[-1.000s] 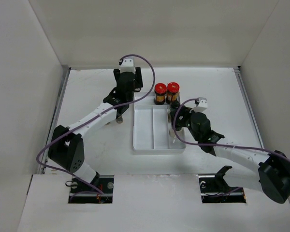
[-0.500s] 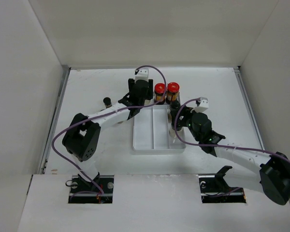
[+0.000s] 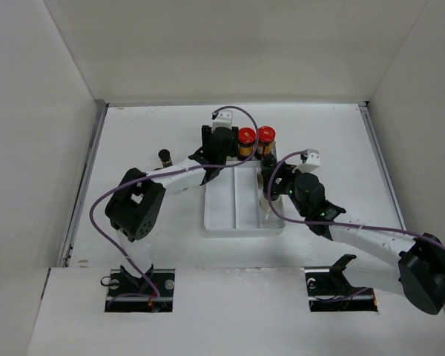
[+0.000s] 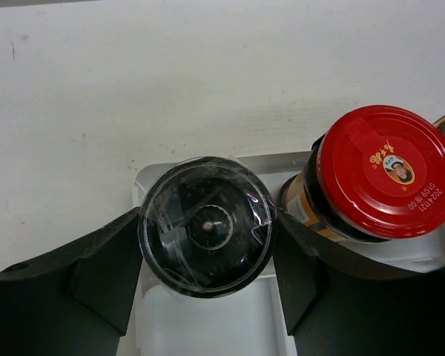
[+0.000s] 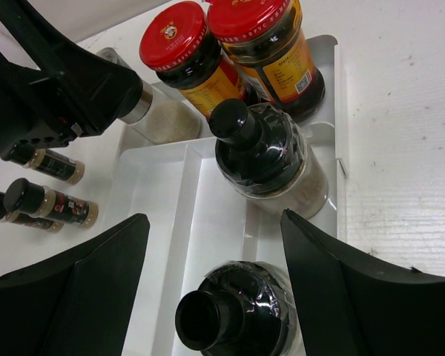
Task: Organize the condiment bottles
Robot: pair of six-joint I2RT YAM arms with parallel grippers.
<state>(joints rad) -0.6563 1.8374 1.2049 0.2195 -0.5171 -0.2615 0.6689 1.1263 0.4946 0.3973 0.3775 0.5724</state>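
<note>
Nearest the arm bases, the right gripper (image 5: 215,222) is hanging open over the white tray's (image 3: 221,208) right compartment. Its fingers are spreading either side of a black-capped bottle (image 5: 233,319) without touching it. Just beyond, a second black-capped bottle (image 5: 265,159) is standing in the same compartment. At the tray's far left corner, the left gripper (image 4: 206,222) is clamping the grey-lidded jar (image 5: 163,115) by its sides. Two red-lidded jars (image 5: 174,35) are sitting at the tray's far end, just right of that jar. Left of the tray, slim black-capped bottles (image 5: 50,165) are sitting on the table (image 3: 148,126).
</note>
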